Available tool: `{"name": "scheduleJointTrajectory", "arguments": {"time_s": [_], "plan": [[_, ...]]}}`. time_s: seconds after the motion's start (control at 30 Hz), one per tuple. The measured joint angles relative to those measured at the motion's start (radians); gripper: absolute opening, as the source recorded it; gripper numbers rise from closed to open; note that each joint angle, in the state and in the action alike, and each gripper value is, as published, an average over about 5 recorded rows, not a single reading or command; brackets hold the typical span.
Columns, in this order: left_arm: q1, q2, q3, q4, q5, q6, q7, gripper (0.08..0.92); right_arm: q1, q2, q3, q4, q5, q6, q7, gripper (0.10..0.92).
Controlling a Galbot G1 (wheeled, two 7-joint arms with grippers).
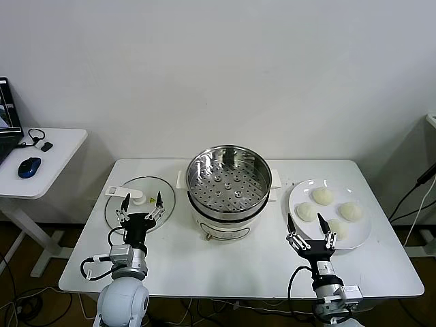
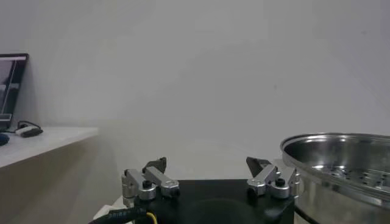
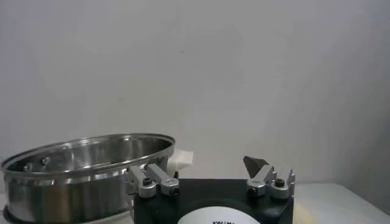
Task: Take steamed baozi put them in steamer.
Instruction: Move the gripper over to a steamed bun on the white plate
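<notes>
A lab or office: bare white wall (image 1: 218,68), white table (image 1: 238,266), and a side desk (image 1: 41,163) carrying a mouse (image 1: 28,166) and laptop (image 1: 8,109) (only its edge shows).

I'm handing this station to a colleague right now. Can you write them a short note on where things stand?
Left gripper: open, empty, near the glass lid lying on the table.
Right gripper: open, empty, at the near edge of the white plate.
Steamer: centre of table, uncovered, tray bare.
Baozi: all four on the plate.
Done: lid is off. Left: move all four buns into the steamer.
</notes>
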Motion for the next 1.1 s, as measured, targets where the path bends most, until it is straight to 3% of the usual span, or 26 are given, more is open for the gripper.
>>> {"name": "scheduleJointTrajectory", "arguments": {"time_s": [0.57, 1.1], "plan": [[-0.002, 0.007, -0.001, 0.009, -0.001, -0.018, 0.002, 0.823, 0.164, -0.286, 0.097, -0.073, -0.041, -0.242, -0.062, 0.823], [0.016, 0.000, -0.004, 0.013, 0.010, -0.044, 0.008, 0.823, 0.435, -0.701, -0.002, -0.266, -0.178, -0.349, -0.369, 0.823]]}}
